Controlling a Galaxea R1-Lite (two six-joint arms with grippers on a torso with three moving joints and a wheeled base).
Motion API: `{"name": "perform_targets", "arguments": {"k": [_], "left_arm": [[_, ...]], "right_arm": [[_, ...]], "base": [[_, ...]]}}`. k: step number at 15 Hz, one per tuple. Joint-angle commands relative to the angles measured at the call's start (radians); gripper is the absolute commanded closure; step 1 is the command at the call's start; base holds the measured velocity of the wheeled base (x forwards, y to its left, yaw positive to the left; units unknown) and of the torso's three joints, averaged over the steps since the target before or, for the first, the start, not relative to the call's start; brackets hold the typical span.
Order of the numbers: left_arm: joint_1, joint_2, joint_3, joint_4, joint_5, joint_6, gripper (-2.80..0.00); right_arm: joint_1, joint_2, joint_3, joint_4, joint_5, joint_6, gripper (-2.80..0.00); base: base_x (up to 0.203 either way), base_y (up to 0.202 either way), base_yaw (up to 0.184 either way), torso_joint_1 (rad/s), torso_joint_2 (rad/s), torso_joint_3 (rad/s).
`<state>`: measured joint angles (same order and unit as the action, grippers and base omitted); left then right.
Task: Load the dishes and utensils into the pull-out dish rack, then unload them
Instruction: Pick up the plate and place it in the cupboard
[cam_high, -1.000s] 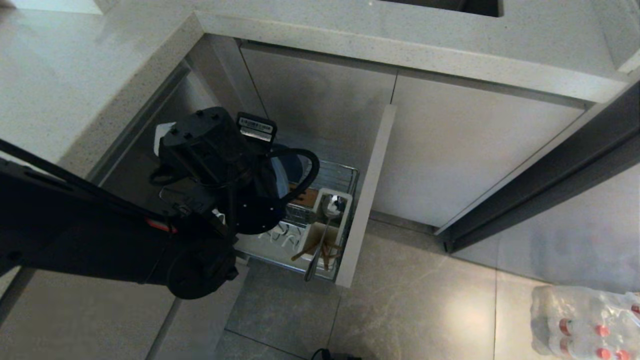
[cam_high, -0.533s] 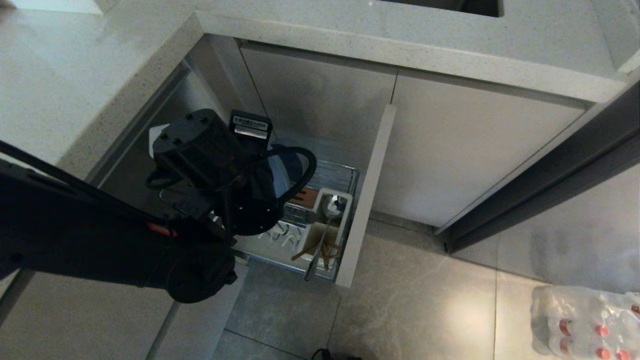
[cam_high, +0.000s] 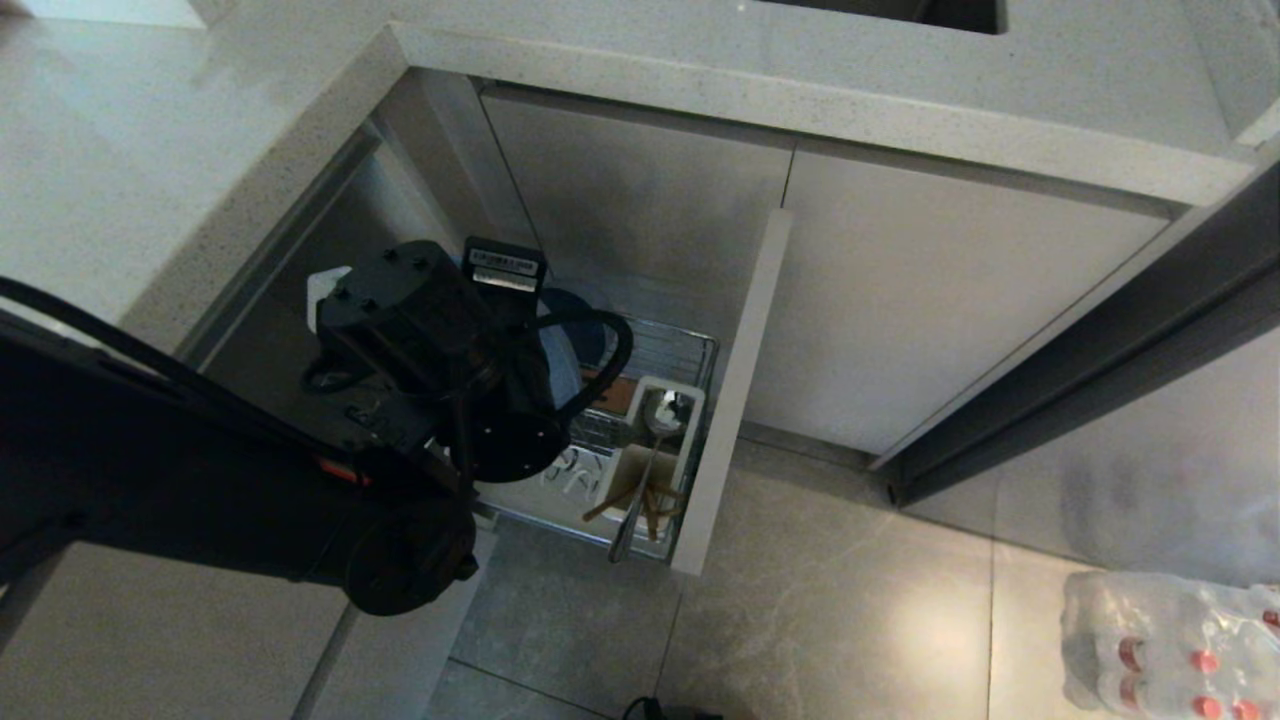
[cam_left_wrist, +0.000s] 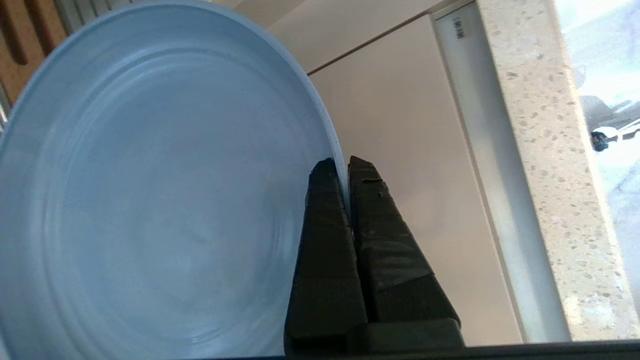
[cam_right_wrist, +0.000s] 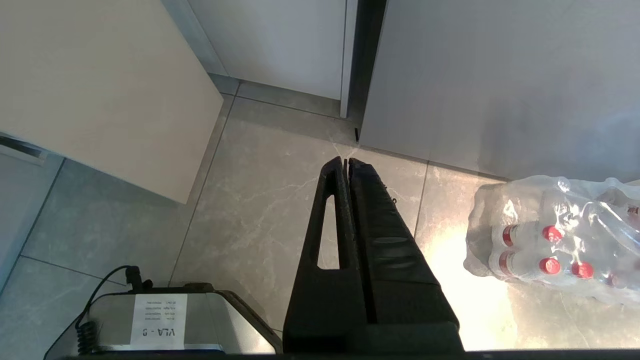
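Our left gripper (cam_left_wrist: 345, 162) pinches the rim of the light-blue plate (cam_left_wrist: 165, 200), held on edge above the pull-out dish rack (cam_high: 690, 345); beside it, 1 spoon (cam_high: 645, 470) stands bowl-up in the rack's utensil cup (cam_high: 690, 440). Our right gripper (cam_right_wrist: 346, 161) hangs closed over the floor.

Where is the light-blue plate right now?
In the left wrist view, the light-blue plate is pinched at its rim by the left end effector. In the head view it shows behind the left arm, over the pull-out dish rack.
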<state>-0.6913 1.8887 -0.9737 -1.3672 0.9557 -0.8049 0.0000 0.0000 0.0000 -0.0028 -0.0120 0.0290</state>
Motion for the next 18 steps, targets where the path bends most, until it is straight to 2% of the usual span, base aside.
{"name": "perform_targets", "arguments": {"k": [1,10,18], "left_arm": [[0.005,0.013,0.005,-0.007,0.006,-0.013,0.00],[0.021,0.043,0.026,-0.002,0.009,-0.048,0.00],[0.027,0.091,0.031,0.002,0.012,-0.051,0.00]], "right_arm": [[0.000,0.000,0.000,0.000,0.000,0.000,0.00],[0.000,0.002,0.000,0.000,0.000,0.000,0.00],[0.000,0.002,0.000,0.000,0.000,0.000,0.00]], "base": [[0.000,0.000,0.000,0.000,0.00,0.000],[0.000,0.000,0.000,0.000,0.00,0.000],[0.000,0.000,0.000,0.000,0.00,0.000]]}}
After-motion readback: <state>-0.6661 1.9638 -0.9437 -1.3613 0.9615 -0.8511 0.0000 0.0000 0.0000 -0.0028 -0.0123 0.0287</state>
